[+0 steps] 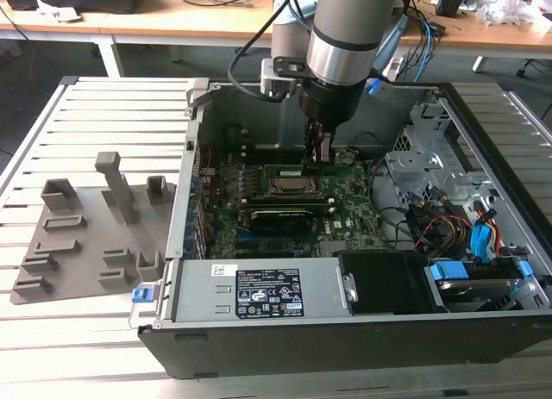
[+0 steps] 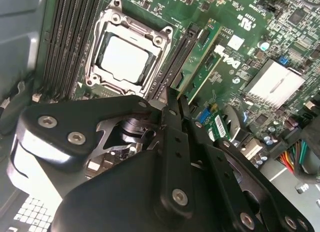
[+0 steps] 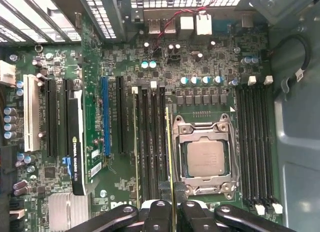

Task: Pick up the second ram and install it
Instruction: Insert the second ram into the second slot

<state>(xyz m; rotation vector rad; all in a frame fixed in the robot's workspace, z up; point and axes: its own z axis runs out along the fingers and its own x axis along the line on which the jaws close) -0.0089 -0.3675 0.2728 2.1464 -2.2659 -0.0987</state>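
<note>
1. The gripper has its jaws closed on the second ram — in the first wrist view the thin green stick runs edge-on out from between the fingertips, along the memory slots beside the processor socket.
2. In the second wrist view the gripper holds the same stick just next to the dark slots on one side of the socket; whether it sits fully in a slot I cannot tell.
3. All this is inside an open computer case lying on its side; it contains the motherboard, a power supply along the near edge, and drives with coloured cables toward the exterior view's right.
4. The case rests on a slatted metal table — a grey parts holder lies near the table's edge at the exterior view's left.
5. Behind the table stand wooden desks with cables.
</note>
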